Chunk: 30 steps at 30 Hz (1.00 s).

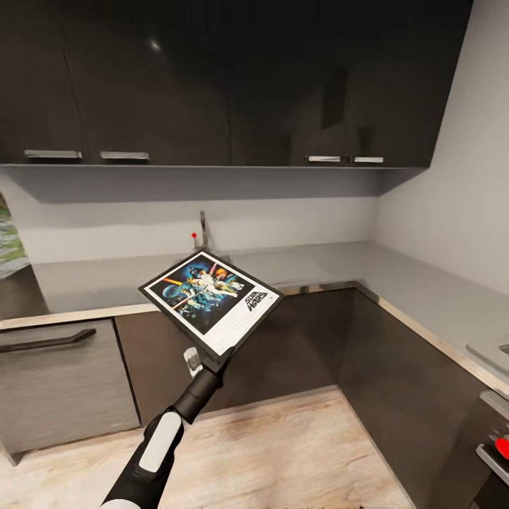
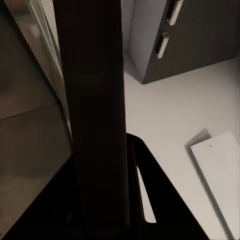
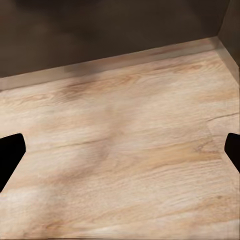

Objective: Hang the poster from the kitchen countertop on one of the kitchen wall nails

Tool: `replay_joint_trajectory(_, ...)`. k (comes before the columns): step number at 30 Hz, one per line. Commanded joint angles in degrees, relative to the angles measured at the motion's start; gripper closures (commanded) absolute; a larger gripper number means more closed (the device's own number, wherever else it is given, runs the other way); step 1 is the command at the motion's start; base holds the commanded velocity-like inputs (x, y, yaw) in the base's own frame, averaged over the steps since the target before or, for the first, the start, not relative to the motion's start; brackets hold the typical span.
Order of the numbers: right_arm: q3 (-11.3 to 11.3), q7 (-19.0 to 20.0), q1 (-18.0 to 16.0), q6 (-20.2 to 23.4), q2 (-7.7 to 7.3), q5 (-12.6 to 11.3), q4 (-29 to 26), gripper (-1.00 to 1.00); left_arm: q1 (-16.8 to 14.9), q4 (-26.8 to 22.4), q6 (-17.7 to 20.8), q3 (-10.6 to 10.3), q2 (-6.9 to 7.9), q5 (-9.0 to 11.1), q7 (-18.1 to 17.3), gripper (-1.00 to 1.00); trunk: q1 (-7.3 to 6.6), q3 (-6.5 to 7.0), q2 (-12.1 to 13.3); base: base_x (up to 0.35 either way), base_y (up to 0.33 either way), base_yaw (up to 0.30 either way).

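Observation:
The poster (image 1: 212, 297), black-framed with a white border and a "STAR WARS" logo, hangs tilted in the air in front of the kitchen countertop (image 1: 92, 283). My left gripper (image 1: 207, 358) is shut on its near lower edge, the arm reaching up from below. In the left wrist view the poster's dark frame edge (image 2: 95, 100) runs up between the fingers (image 2: 145, 180). A tiny dark dot (image 2: 210, 146) sits on a pale panel there; I cannot tell whether it is a wall nail. My right gripper (image 3: 120, 155) is open over bare wooden floor.
The tap (image 1: 203, 230) stands at the counter's back, behind the poster. Dark wall cabinets (image 1: 233, 85) hang overhead. The counter turns along the right wall (image 1: 438, 297). A grey drawer front (image 1: 63, 382) is at the left, and wooden floor (image 1: 283, 452) lies ahead.

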Motion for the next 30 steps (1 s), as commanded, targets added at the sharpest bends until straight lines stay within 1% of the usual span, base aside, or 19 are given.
replay_joint_trajectory(1, 0.05, 0.23, -0.02, -0.16, -0.03, -0.41, 0.02, -1.0, -0.05, 0.03, 0.42, 0.14, -0.06, 0.26, -0.03, 1.0, -0.02, -0.06, -0.04, -0.085, 0.0, 0.288)
replay_joint_trajectory(12, 0.08, 0.15, -0.02, 0.01, -0.02, -0.41, 0.07, -1.0, -0.05, 0.03, 0.42, 0.21, -0.06, 0.26, -0.03, 1.0, -0.02, -0.06, -0.04, -0.016, 0.001, 0.292)
replay_joint_trajectory(17, 0.09, 0.18, -0.03, 0.01, -0.02, -0.41, 0.04, -1.0, -0.05, 0.03, 0.42, 0.25, -0.06, 0.26, -0.03, 1.0, -0.02, -0.06, -0.04, -0.027, 0.146, 0.278)
replay_joint_trajectory(20, 0.11, 0.23, -0.03, 0.01, -0.05, -0.41, 0.03, -1.0, -0.05, 0.03, 0.5, 0.35, -0.06, 0.26, -0.03, 1.0, -0.02, -0.06, -0.04, -0.082, 0.253, 0.088)
replay_joint_trajectory(23, 0.13, 0.28, -0.06, 0.01, -0.07, -0.41, 0.02, -1.0, -0.05, 0.03, 1.72, 0.5, -0.06, 0.26, -0.03, 1.0, -0.02, -0.12, -0.04, -0.11, 0.272, 0.025)
replay_joint_trajectory(30, 0.13, 0.32, -0.09, 0.12, -0.06, -0.41, 0.04, -1.0, -0.05, 0.03, 2.84, 0.72, -0.06, 0.26, -0.03, 1.0, -0.02, -0.62, -0.04, -0.117, 0.231, 0.006)
